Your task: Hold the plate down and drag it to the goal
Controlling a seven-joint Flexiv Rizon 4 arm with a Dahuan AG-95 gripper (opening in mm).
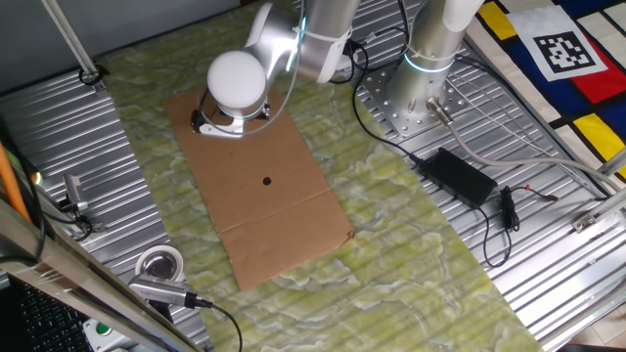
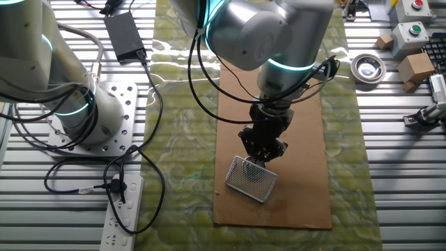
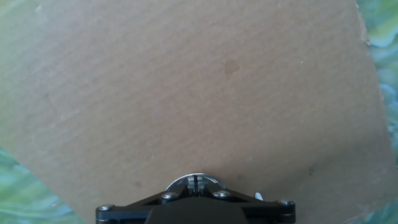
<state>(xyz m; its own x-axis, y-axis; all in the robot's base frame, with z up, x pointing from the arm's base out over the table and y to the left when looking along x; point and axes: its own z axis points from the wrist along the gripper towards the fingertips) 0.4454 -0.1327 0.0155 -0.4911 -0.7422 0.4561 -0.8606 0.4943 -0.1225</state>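
Observation:
The plate (image 3: pixel 184 182) shows only in the hand view, as a shiny silver arc peeking out from under my fingertips at the bottom edge. My gripper (image 3: pixel 195 183) has its fingers together, with only a thin slit between them, and its tip sits on the plate. In the other fixed view the gripper (image 2: pixel 261 157) points down at a slant onto the brown cardboard sheet (image 2: pixel 306 174) near its lower end, and the plate is hidden beneath it. In one fixed view the arm's white wrist cap (image 1: pixel 238 78) covers the gripper and the plate.
A rectangular wire-mesh piece (image 2: pixel 252 178) is mounted on the gripper, above the cardboard. A tiny black dot (image 1: pixel 267 180) marks the middle of the cardboard (image 1: pixel 284 215). A white tape roll (image 1: pixel 159 264) lies off the sheet. A power brick (image 1: pixel 458 176) and cables lie near the arm base.

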